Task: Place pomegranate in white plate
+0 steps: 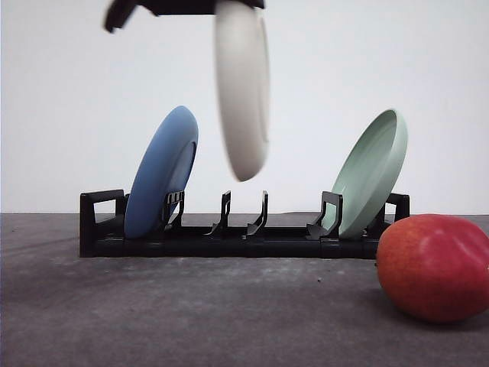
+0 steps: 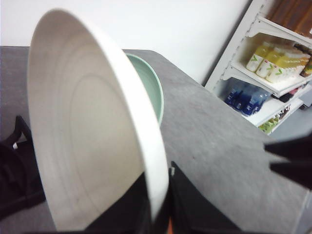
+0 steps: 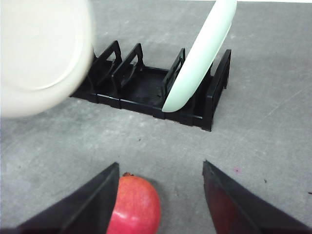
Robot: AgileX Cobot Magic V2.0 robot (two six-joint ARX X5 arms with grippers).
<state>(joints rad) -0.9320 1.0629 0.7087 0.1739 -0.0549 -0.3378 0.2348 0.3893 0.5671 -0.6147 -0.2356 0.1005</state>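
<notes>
Front view. White plate [image 1: 242, 88]: held on edge, near upright, in the air above the middle slots of the black dish rack [image 1: 237, 229], clear of it. Left gripper [image 1: 183, 8]: dark body at the top edge, reaching in from above onto the plate's upper rim. Blue plate [image 1: 162, 171]: leaning in the rack's left end. Pale green plate [image 1: 371, 173]: leaning in the right end. Pomegranate [image 1: 434, 266]: on the grey table [image 1: 191, 313], in front of the rack's right end, apart from both plates.

Left wrist view. Left gripper [image 2: 158, 204]: fingers clamped on the white plate's [image 2: 92, 126] rim, one either side; the plate stands tilted with its hollow face in sight. Pale green plate [image 2: 148, 85] just behind it.

Right wrist view. Right gripper [image 3: 158, 195]: jaws spread wide, nothing between the pads, hovering well above the table [image 3: 263, 126]. Pomegranate [image 3: 134, 207]: on the table well below and beyond the fingers, crown nub facing the rack [image 3: 146, 90]; finger and fruit do not touch. White plate [image 3: 41, 53] blurred near the rack; pale green plate [image 3: 200, 53] seated in its end slot.
</notes>
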